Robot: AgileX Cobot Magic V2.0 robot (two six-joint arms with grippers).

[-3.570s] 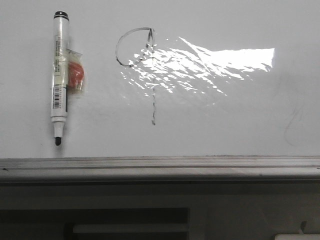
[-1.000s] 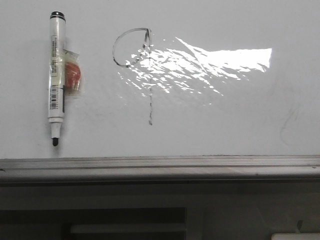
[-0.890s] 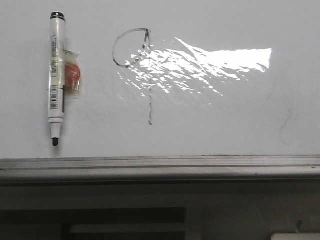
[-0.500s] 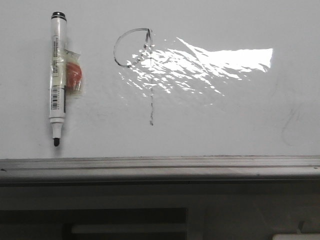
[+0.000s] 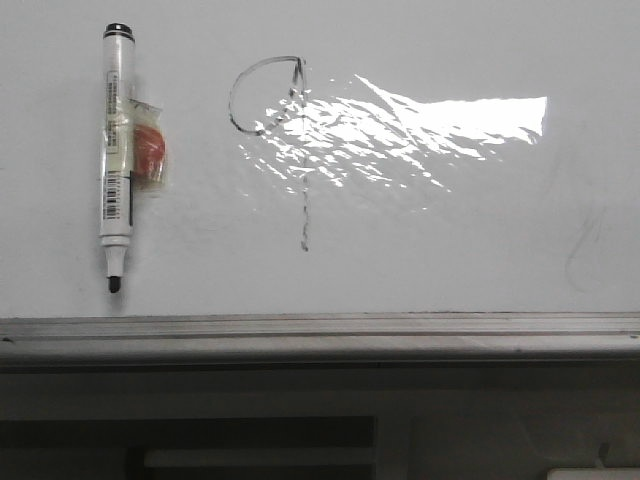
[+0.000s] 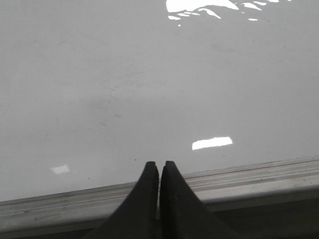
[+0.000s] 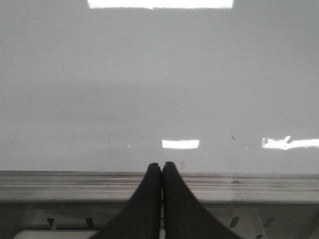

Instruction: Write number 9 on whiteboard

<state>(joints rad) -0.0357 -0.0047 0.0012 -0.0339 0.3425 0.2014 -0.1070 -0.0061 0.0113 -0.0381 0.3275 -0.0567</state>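
— Both grippers first: how do they sit?

— Left gripper (image 6: 159, 167) has its two dark fingers pressed together with nothing between them, tips over the grey rail (image 6: 239, 174) at the edge of the whiteboard (image 6: 149, 74). My right gripper (image 7: 161, 167) is the same, fingers pressed tip to tip, empty, pointing across that rail toward the board.

— And the number 9 (image 5: 285, 130)?

— Drawn on the whiteboard above the rail, a round loop with a long straight tail running down toward it. The glare patch (image 5: 430, 120) overlaps the loop's right side and stretches away from it.

— The marker (image 5: 117, 150)?

— Lying on the board, left of the 9 and apart from it, uncapped tip pointing toward the rail, an orange piece (image 5: 150, 150) taped to its barrel.
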